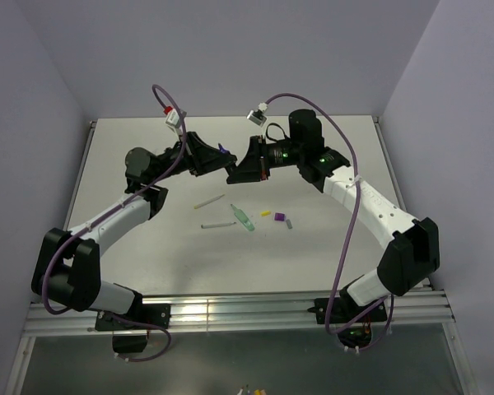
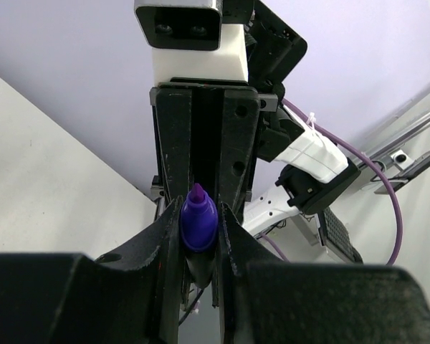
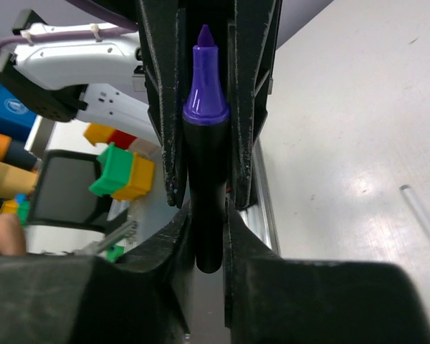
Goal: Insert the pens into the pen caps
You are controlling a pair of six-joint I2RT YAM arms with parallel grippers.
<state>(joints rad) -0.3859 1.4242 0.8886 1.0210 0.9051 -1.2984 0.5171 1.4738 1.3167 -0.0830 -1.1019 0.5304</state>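
The right jaws are closed to a narrow gap on a short black plastic pen with a purple cone-shaped tip (image 3: 204,179). They grip low on the black barrel, so the purple end stands out beyond them. The left jaws face them nose to nose and are closed a little less narrowly on the same black pen, pressing on the barrel just below the wide purple collar. The pen is thus pinched by both pairs at once, in the air, with the pale flat worktop (image 1: 329,255) below.

Below the jaws, nearer the arm bases and toward the right arm's side, three stubby tubes lie close together. A small yellow cap (image 1: 264,213) and a small purple cap (image 1: 275,216) lie just beside each other, with a small grey cap (image 1: 288,222) a little further out. Toward the left arm's side of these lie a translucent green pen (image 1: 242,217), a thin grey-white pen (image 1: 216,224) and a thin pale yellow-white pen (image 1: 207,201), all loose.

The main risk, as I judge it, comes from the double hold. If either arm moves while both clamp, the pen could twist, bend or skid in one grip. The left jaws sit on a tapered surface, which could squeeze the pen out sideways. If one pair lets go before the other is firm, the pen would drop among the loose pieces. A grip that covers the purple collar would also block any cap from seating.
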